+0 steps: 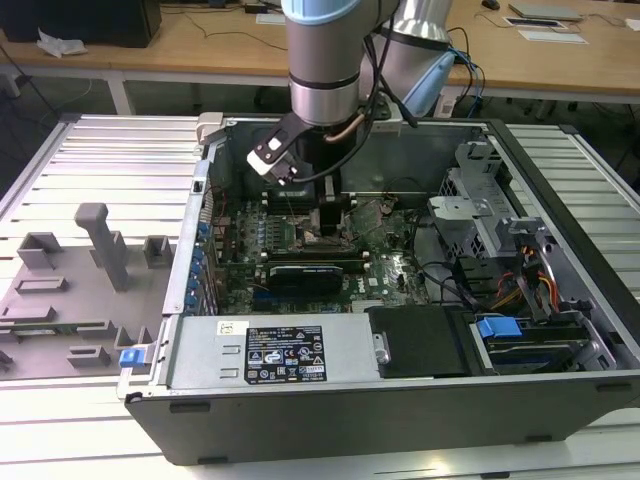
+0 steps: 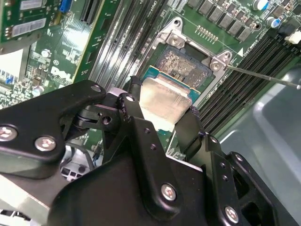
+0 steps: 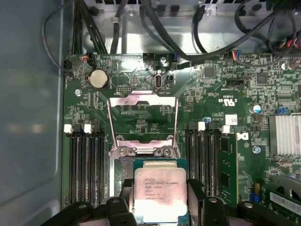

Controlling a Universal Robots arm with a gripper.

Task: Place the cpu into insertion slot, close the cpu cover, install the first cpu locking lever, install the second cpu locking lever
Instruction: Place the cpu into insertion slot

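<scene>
My gripper is shut on the cpu, a flat silver-topped chip with a green rim, held by its two opposite edges between black fingers. In both wrist views the cpu hangs low over the insertion slot and hides part of the slot's shiny contact field. I cannot tell whether it touches the slot. The cpu cover stands swung open past the slot's hinge end. A thin locking lever sticks out beside the socket. In the exterior view the gripper reaches down into the open case over the motherboard.
Long black memory slots run along both sides of the socket. A black card, a drive cage and a power supply box crowd the case. Cables hang at the back wall. A grey fixture tray lies outside.
</scene>
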